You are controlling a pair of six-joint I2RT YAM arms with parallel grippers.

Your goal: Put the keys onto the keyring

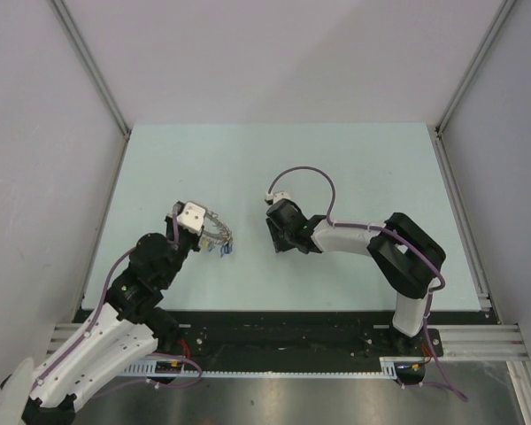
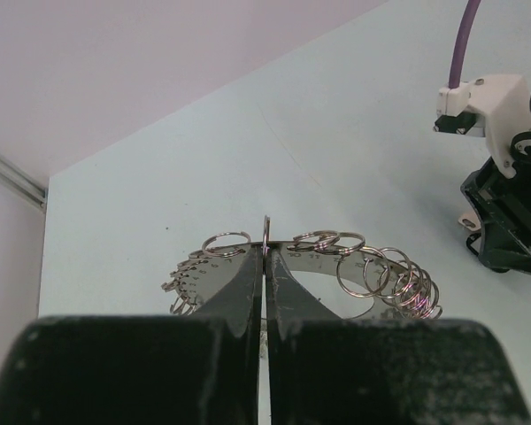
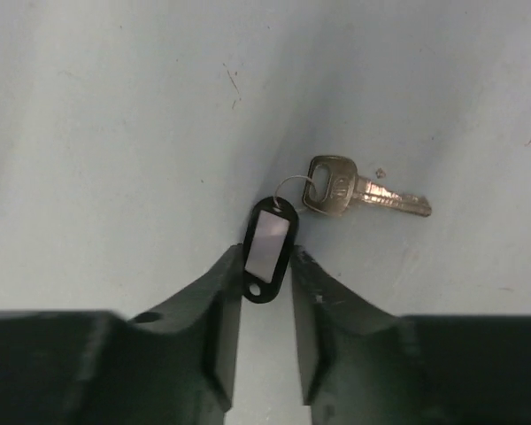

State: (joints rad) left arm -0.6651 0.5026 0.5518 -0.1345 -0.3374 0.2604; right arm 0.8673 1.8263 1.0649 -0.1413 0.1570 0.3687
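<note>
My left gripper (image 2: 265, 258) fills the near edge of its wrist view, fingers pressed together with the thin wire of the keyring (image 2: 336, 250) pinched between the tips. The ring curves away on both sides, small split rings and keys fanning round it, and it sits left of the middle of the desk (image 1: 336, 159), closer to the near edge than the far one. Whether it touches the surface I cannot tell. My right gripper (image 3: 265, 266), just right of it near the desk's middle, has its fingers closing on the lower end of a black tag (image 3: 267, 241) with a pale label. A small wire loop (image 3: 292, 183) joins the tag to a silver key (image 3: 363, 190) lying flat on the desk, blade pointing right.
</note>
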